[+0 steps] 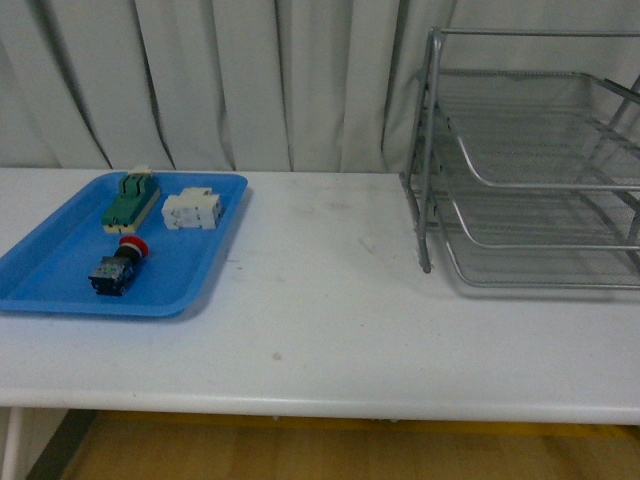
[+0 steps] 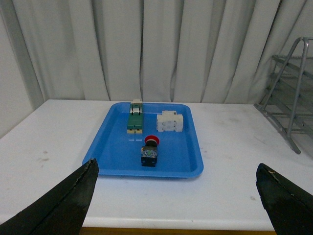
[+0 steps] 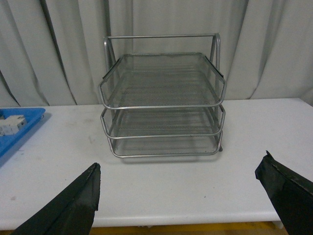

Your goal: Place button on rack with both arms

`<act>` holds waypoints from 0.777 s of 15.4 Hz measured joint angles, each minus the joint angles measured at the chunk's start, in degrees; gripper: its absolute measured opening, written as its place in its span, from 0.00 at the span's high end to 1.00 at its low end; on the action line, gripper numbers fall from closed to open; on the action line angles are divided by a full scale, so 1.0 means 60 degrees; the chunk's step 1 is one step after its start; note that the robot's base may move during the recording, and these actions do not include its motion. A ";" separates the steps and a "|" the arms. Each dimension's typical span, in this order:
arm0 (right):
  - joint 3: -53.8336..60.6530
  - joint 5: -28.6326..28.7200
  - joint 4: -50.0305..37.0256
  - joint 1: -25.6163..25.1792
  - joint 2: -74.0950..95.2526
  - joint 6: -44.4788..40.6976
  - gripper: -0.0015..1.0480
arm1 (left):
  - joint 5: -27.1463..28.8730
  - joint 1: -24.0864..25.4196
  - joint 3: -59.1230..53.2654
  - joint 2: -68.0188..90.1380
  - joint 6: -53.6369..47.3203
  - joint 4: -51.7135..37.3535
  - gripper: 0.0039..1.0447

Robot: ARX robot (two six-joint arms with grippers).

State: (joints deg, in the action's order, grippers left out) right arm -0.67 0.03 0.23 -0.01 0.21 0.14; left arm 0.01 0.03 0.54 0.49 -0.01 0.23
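Since nothing is gripped yet, stage: the very start, as I judge it; pick-up, carry and placing are all left to do.
My left end effector (image 2: 176, 166): fingers wide apart and empty, hanging over the near edge of the desk (image 1: 330, 300), facing the blue tray (image 1: 60, 250).
My right end effector (image 3: 181, 164): fingers wide apart too, holding nothing, facing the rack (image 3: 164, 93).
Button (image 1: 120, 265): lying on its side in the near part of the blue tray, red cap pointing away from me, touched by neither arm.
Tray neighbours: a green component (image 1: 130, 200) and a white block (image 1: 192, 210) farther back, both apart from the button.
Rack position: on the desk's far right, well apart from the tray; all three tiers look empty.
Behind all: a pale curtain (image 1: 250, 80).
Front view only: tray and rack together, with the bare desk between them; neither arm shows.
Left wrist only: the whole tray head-on, plus just the rack's edge.
Right wrist only: the rack's open front; the button is out of sight, and only a tray corner with the white block shows.
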 joint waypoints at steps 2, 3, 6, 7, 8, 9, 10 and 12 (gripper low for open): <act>0.0000 0.0000 0.0000 0.0000 0.0000 0.0000 0.06 | 0.0000 0.0000 0.0000 -0.0004 0.0000 0.0000 0.06; 0.0000 0.0000 0.0000 0.0000 0.0000 0.0000 0.06 | 0.0000 0.0000 0.0000 -0.0004 0.0000 0.0000 0.06; 0.0000 0.0000 0.0000 0.0000 0.0000 0.0000 0.06 | 0.0000 0.0000 0.0000 -0.0004 0.0000 0.0000 0.06; 0.0000 0.0000 0.0000 0.0000 0.0000 0.0000 0.06 | 0.0000 0.0000 0.0000 -0.0004 0.0000 0.0000 0.06; 0.0000 0.0000 0.0000 0.0000 0.0000 0.0000 0.06 | 0.0000 0.0000 0.0000 -0.0004 0.0000 0.0000 0.06; 0.0000 0.0000 0.0000 0.0000 0.0000 0.0000 0.06 | 0.0000 0.0000 0.0000 0.0000 0.0000 -0.0004 0.06; 0.0000 0.0000 0.0000 0.0000 0.0000 0.0000 0.06 | 0.0000 0.0000 0.0000 0.0000 0.0000 0.0000 0.06; -0.0011 -0.0036 0.0117 0.0007 0.0022 0.0029 0.06 | 0.0000 0.0000 0.0000 -0.0004 0.0000 0.0000 0.06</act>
State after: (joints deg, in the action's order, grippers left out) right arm -0.73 -0.19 0.93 0.03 0.34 0.32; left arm 0.01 0.03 0.54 0.47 -0.01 0.23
